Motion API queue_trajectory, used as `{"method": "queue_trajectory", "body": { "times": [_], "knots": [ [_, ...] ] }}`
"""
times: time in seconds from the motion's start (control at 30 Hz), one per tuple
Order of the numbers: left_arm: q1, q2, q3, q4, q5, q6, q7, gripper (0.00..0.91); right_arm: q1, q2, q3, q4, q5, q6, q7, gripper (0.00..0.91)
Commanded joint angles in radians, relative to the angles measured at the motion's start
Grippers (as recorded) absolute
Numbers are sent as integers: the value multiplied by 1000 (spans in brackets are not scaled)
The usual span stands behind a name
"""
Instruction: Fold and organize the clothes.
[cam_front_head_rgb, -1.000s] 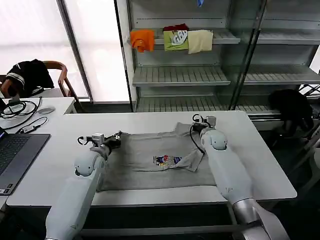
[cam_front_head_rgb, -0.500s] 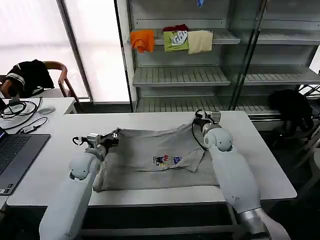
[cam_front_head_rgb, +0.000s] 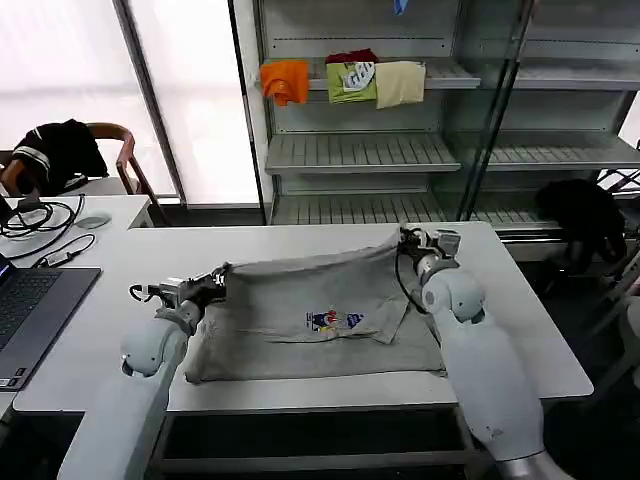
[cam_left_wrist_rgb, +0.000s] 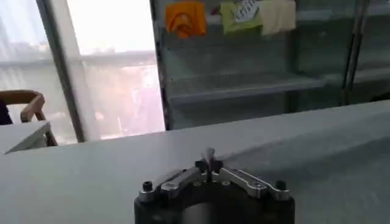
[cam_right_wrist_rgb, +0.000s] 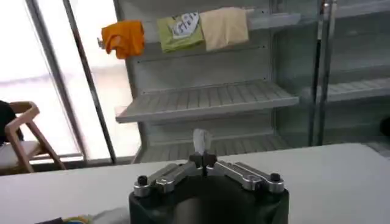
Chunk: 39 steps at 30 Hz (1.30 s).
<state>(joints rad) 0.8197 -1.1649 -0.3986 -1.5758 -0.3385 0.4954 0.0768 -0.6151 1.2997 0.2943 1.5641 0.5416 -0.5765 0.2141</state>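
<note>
- Grey shirt (cam_front_head_rgb: 310, 310): soft cotton, limp, wrinkled; spread at centre of white tabletop (cam_front_head_rgb: 540, 340); small multicoloured print (cam_front_head_rgb: 335, 320) near its middle.
- Far hem stretched taut into a ridge between both tools, lifted off the surface; near portion lying flat.
- Left tool (cam_front_head_rgb: 215, 282): at 9 o'clock of shirt, clenched on the far left corner of the fabric.
- Right tool (cam_front_head_rgb: 412, 238): at 1 o'clock of shirt, clenched on the far right corner.
- Left wrist view: left tool (cam_left_wrist_rgb: 209, 163) fingertips pinched together, grey cloth spreading beyond.
- Right wrist view: right tool (cam_right_wrist_rgb: 203, 158) pinched on a thin upright tab of grey fabric (cam_right_wrist_rgb: 201, 141).
- Metal slatted shelves (cam_front_head_rgb: 360, 150) at 12 o'clock; orange, green, cream folded garments (cam_front_head_rgb: 345, 78) on upper shelf.
</note>
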Motion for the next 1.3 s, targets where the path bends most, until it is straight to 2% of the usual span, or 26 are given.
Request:
{"method": "queue_trajectory", "body": {
  "times": [0.03,0.73,1.3],
  "knots": [
    [96,23,-26,-102,1,-3,2,20,-118,-25,25,177,21,-2,7,0],
    [293,20,-66,-238,45,-23,16,20,-477,-56,143,410,18,6,16,0],
    [376,3,-84,-275,83,-32,31,20,-601,-51,157,412,-25,39,19,0]
  ]
}}
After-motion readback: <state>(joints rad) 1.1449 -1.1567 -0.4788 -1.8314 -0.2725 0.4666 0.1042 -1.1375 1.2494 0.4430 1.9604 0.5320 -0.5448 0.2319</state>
